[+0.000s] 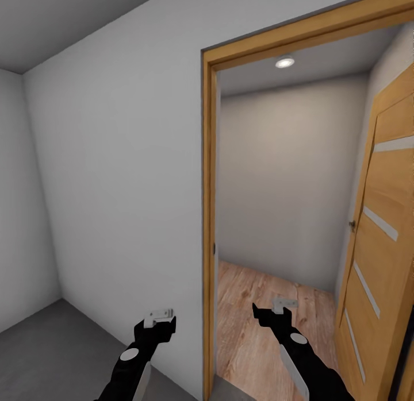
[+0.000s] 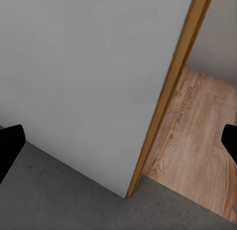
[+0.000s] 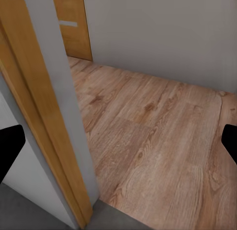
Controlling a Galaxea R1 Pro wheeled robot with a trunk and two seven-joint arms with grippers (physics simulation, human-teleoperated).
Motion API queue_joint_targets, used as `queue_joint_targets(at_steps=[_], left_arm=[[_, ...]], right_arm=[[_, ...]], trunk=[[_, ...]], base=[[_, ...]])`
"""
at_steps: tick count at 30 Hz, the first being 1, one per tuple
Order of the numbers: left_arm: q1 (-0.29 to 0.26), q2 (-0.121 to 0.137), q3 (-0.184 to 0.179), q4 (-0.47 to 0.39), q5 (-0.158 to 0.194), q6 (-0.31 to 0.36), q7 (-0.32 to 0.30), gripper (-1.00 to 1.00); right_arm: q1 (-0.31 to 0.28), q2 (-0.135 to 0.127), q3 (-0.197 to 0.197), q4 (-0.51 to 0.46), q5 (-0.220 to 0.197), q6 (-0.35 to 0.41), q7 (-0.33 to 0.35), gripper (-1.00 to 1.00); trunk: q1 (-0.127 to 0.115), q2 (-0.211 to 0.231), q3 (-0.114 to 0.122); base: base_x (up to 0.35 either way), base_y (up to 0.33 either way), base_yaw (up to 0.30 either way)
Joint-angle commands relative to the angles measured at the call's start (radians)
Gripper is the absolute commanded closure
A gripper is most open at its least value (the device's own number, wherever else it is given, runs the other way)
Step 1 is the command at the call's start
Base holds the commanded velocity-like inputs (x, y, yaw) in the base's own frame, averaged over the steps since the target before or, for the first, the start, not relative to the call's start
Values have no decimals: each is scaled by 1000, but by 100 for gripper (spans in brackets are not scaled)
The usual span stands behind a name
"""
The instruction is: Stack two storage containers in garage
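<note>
Robot faces wood-framed doorway (image 1: 209,217) in right half of frame. Dark grey concrete floor (image 1: 63,343) lower left, light wood-plank flooring (image 1: 259,309) beyond threshold. Plain white wall (image 1: 115,177) fills left half. Open wooden door with pale glass strips (image 1: 379,246) at right edge. Round ceiling light (image 1: 284,62) upper centre. Left claw (image 1: 160,319) lower centre-left, right claw (image 1: 278,309) lower centre-right — both released, fingers spread, grasping nothing.

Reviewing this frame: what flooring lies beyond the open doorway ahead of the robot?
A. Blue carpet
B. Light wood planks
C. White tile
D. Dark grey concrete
B. Past the wood-framed doorway, the floor is light wood planks, while grey concrete lies on the robot's side; both the left gripper and the right gripper have open jaws and hold nothing.
</note>
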Motion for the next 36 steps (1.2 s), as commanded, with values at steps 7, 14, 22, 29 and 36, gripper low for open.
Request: queue_joint_targets(at_steps=[7,14,22,29,36], left_arm=[[0,0,-1,-1,-3,6,5,-100],[0,0,-1,-1,-3,6,5,-100],[0,0,-1,-1,-3,8,4,-100],[0,0,-1,-1,-3,7,3,-100],[0,0,-1,-1,-3,7,3,-100]], right_arm=[[0,-2,5,-2,-10,4,-7,-100],[0,-2,5,-2,-10,1,-7,-100],[0,-2,6,-2,-10,4,-7,-100],[0,-2,6,-2,-11,4,-7,-100],[0,-2,6,-2,-11,4,-7,-100]], trunk=[[0,-1,0],[0,-1,0],[0,-1,0],[0,-1,0],[0,-1,0]], base=[[0,0,-7],[0,0,0],[0,38,-162],[0,146,-283],[0,13,-297]])
